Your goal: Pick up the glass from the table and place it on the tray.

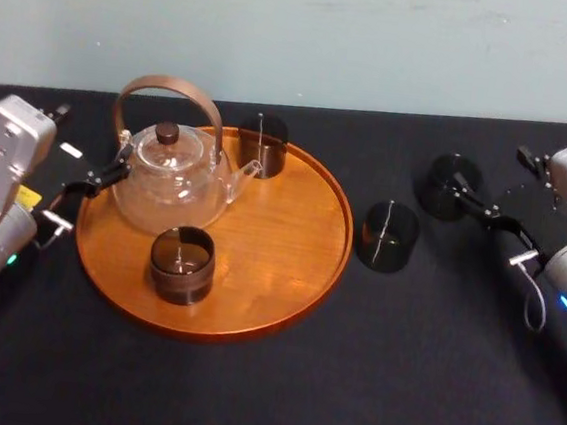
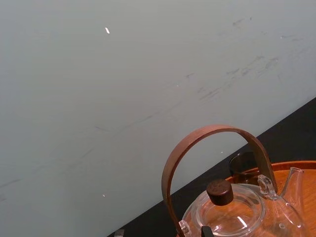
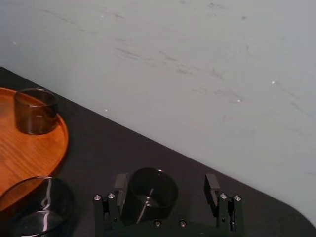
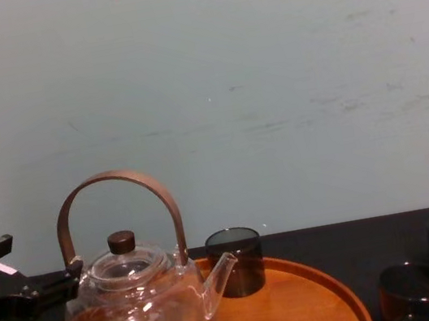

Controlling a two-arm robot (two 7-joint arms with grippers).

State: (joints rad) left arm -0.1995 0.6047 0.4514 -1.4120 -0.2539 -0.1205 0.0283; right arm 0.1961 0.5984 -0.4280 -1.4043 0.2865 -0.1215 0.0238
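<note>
Glass farthest right stands upright on the table, well apart from the tray. The right gripper is spread wide close to it but not yet around it, the glass nearer one of the fingers; can't tell if they touch. A second glass sits on the table between it and the tray, two more glasses and a teapot sit on the tray, and the left gripper is parked at the tray's left edge beside the teapot.

We see the nearer glass cut off by the right wrist view's edge, the teapot by the left wrist view's.
</note>
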